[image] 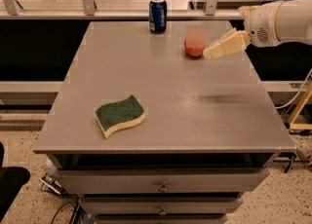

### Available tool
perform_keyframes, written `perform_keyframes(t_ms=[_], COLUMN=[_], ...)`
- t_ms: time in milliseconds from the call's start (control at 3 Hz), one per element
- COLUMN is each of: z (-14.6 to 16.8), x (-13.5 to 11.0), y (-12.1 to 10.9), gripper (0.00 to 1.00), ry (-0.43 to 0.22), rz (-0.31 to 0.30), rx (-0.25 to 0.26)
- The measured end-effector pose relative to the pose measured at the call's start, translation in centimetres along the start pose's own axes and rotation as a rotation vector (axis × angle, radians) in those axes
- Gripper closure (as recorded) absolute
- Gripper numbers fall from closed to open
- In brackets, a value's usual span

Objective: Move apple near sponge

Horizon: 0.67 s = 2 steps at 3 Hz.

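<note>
The red-orange apple [195, 45] sits on the grey tabletop [165, 86] near the far right. The green-topped, yellow-bottomed sponge [120, 115] lies flat near the front left of the table, far from the apple. My gripper [210, 52] reaches in from the right on a white arm, its pale fingertips right beside the apple's right side, well above the table.
A blue can [157, 14] stands upright at the far edge, left of the apple. The table has drawers under its front edge. A metal railing runs behind the table. A wooden stand is at the right on the floor.
</note>
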<state>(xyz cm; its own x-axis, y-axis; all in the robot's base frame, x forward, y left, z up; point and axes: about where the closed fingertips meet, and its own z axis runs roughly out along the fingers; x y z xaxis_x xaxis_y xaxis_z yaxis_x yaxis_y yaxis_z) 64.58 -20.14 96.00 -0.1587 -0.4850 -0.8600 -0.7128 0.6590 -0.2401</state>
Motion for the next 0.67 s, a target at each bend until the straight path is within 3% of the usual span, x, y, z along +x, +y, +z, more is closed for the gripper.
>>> perform_keyframes(t_ms=[333,667], z=[2.2,6.9], x=[0.7,2.9], y=[0.0,-0.2], gripper=[0.0,0.0], ry=[-0.012,-0.047], rz=[0.024,0.085], rx=[-0.005,-0.013])
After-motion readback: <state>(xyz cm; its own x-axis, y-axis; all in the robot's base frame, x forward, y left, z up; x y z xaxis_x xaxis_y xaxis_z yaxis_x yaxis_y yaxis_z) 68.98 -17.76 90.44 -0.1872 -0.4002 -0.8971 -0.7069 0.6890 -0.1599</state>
